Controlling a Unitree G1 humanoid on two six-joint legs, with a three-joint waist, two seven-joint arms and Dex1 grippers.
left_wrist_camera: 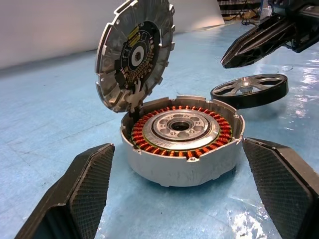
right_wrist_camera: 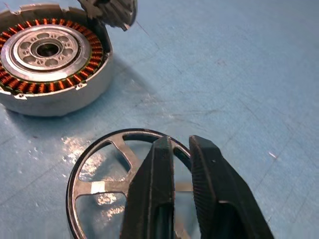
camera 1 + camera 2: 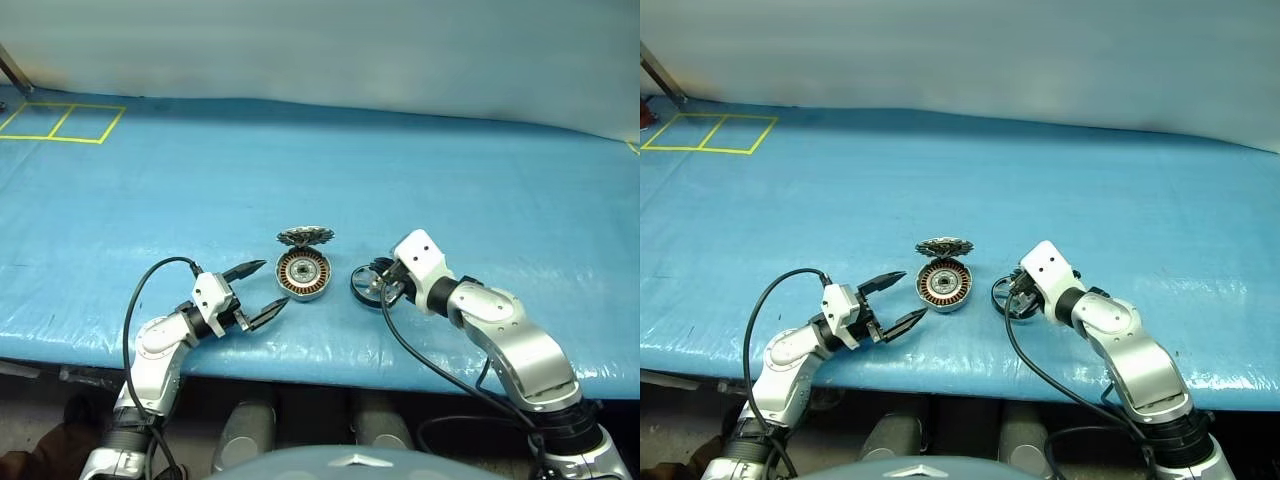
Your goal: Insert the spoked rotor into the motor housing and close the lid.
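The motor housing [image 3: 303, 275] sits on the blue table, copper windings showing around a silver hub. Its toothed lid [image 3: 305, 237] stands upright on the housing's far rim. The spoked rotor [image 3: 366, 284] lies flat on the table just to the right of the housing, apart from it. My right gripper [image 2: 180, 142] hovers low over the rotor [image 2: 107, 186], its fingers a narrow gap apart with nothing between them. My left gripper [image 3: 272, 284] is wide open just left of the housing [image 1: 182, 144], its fingers [image 1: 79, 189] pointing toward the housing without touching it.
Blue sheeting covers the table [image 3: 450, 170], whose front edge runs just below both arms. Yellow tape rectangles [image 3: 60, 122] mark the far left corner. A pale backdrop stands along the far side. Black cables loop from both wrists.
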